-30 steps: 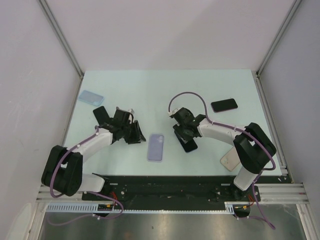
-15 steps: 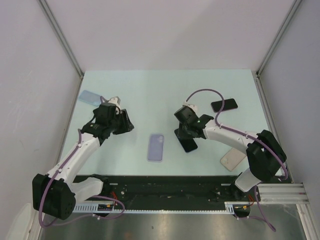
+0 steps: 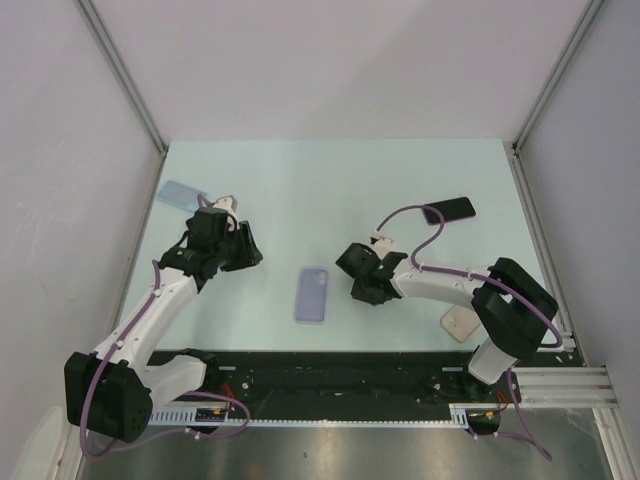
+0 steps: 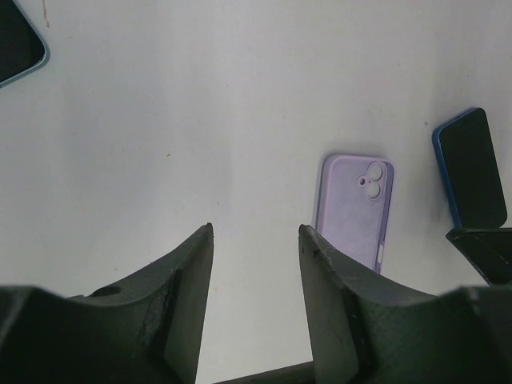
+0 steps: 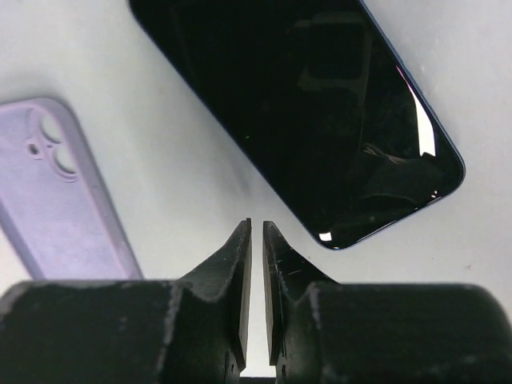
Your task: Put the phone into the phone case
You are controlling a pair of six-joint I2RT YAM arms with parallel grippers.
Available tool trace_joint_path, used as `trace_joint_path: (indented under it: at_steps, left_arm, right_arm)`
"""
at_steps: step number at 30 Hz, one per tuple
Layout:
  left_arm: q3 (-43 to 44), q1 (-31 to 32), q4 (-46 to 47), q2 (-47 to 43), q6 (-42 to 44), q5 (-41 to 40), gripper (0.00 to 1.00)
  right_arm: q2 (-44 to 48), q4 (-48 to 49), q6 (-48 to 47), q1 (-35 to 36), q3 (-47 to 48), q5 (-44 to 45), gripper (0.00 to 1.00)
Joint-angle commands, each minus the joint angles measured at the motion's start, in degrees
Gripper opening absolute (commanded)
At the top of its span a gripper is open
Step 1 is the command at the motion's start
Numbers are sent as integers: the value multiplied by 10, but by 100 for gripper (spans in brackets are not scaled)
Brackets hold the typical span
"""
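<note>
Left arm (image 3: 150, 310): white tubular links between bulky black joint housings, the largest black block farthest behind the fingers.
Right arm (image 3: 440, 285): same build, white links and rounded black joints.
Cable (image 3: 410, 212): thin and purple, one along each arm, running back from behind the fingers.
Left gripper (image 4: 256, 232): two matte black, wedge-shaped fingers (image 4: 188, 296) with scuffed, greyish inner faces.
Right gripper (image 5: 257, 228): two black fingers (image 5: 236, 272) tapering to thin flat tips, finely scratched, on a broad black body.
</note>
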State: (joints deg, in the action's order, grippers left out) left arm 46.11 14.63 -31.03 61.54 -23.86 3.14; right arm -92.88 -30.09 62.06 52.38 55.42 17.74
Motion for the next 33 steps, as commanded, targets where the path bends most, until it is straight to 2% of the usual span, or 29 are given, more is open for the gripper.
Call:
trace_joint_path:
  at_steps: [1,10,18,21,22,24,25,27,28,31,33]
  left_arm:
    - [-3,-5,5,-14,14,-1,52]
    - [-6,-5,5,-20,14,-3,53]
    - [-8,-4,6,-20,11,2,53]
    - [-10,-5,9,-19,9,4,53]
    - [-11,-5,10,-19,8,4,53]
    - [-11,-5,10,-18,8,5,53]
    - [-12,-4,10,-17,8,5,53]
    - [-12,-5,12,-16,8,9,53]
    - [-12,-5,12,-16,8,10,53]
    - [-15,-5,18,-17,7,22,54]
    - [-16,-5,22,-16,7,28,55]
  right_arm:
    - [-15,-8,49,12,-21,54,14]
    - [-8,-67,49,-22,-49,129,16]
    - [9,-31,-33,-162,-60,155,19]
    - [22,-8,-58,-215,-58,137,28]
    - [25,-4,-57,-237,-57,131,33]
    - [37,2,-52,-250,-52,116,40]
    - [41,2,-47,-250,-44,115,49]
    - [45,-14,-10,-247,-33,116,62]
    - [44,-23,12,-245,-21,118,74]
    - [32,-66,102,-237,2,119,87]
    - [24,-79,159,-225,12,125,91]
